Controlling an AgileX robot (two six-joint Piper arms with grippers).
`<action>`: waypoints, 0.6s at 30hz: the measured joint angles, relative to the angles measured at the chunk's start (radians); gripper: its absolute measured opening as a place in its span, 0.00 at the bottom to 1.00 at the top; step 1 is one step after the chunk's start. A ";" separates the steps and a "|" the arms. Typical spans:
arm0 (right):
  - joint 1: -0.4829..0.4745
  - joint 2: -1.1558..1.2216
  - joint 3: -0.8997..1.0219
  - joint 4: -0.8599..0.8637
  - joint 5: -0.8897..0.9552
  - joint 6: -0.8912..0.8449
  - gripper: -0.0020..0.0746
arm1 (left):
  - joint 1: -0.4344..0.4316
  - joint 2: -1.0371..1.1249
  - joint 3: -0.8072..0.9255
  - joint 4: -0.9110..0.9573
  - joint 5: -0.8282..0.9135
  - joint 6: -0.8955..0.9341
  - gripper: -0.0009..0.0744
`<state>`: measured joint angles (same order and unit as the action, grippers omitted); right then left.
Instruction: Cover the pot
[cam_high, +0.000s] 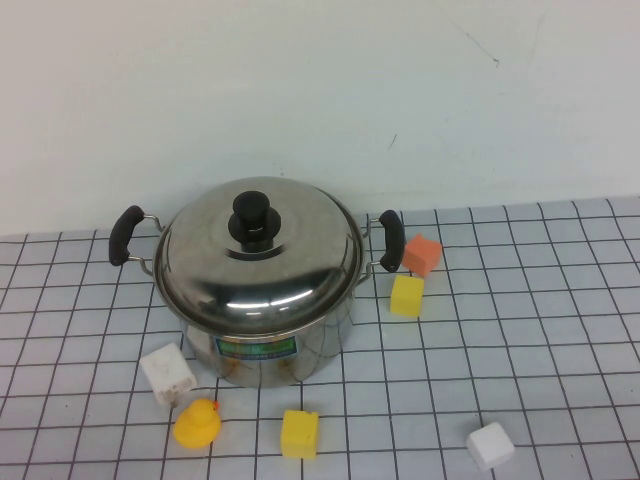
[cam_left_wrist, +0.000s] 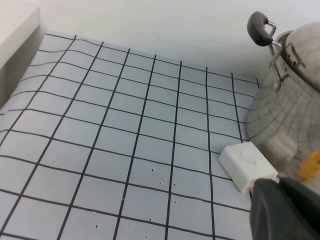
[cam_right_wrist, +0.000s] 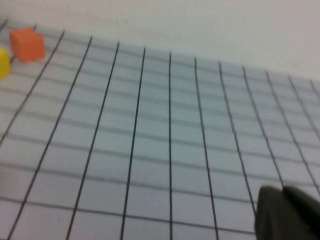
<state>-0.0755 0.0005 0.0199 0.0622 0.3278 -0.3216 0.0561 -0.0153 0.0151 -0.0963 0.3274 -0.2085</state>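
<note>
The steel pot (cam_high: 320, 335) with a green-blue label stands on the grid mat, left of centre, with black side handles (cam_high: 391, 240). The domed steel lid (cam_high: 290, 265) with a black knob (cam_high: 253, 215) sits on the pot's rim and covers it. Neither arm shows in the high view. In the left wrist view my left gripper (cam_left_wrist: 279, 184) is shut and empty, raised over the table, short of the pot (cam_left_wrist: 280, 115) and a white block (cam_left_wrist: 247, 165). In the right wrist view my right gripper (cam_right_wrist: 283, 190) is shut and empty over bare mat, away from the pot.
Around the pot lie a white block (cam_high: 167, 373), a yellow duck (cam_high: 197, 422), a yellow block (cam_high: 299, 433), another white block (cam_high: 490, 445), a yellow block (cam_high: 406, 296) and an orange block (cam_high: 422, 254). The orange block also shows in the right wrist view (cam_right_wrist: 27, 44).
</note>
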 joint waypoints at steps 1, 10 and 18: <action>-0.002 -0.004 0.000 -0.002 0.000 0.008 0.02 | 0.000 0.000 0.000 0.000 0.000 0.000 0.01; -0.002 -0.013 0.000 -0.006 0.015 0.034 0.02 | 0.000 0.000 0.000 0.000 0.000 0.000 0.01; -0.002 -0.013 0.000 -0.020 0.019 0.161 0.02 | 0.000 0.000 0.000 0.000 0.000 0.003 0.01</action>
<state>-0.0771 -0.0122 0.0197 0.0423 0.3471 -0.1610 0.0561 -0.0153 0.0151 -0.0963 0.3274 -0.2052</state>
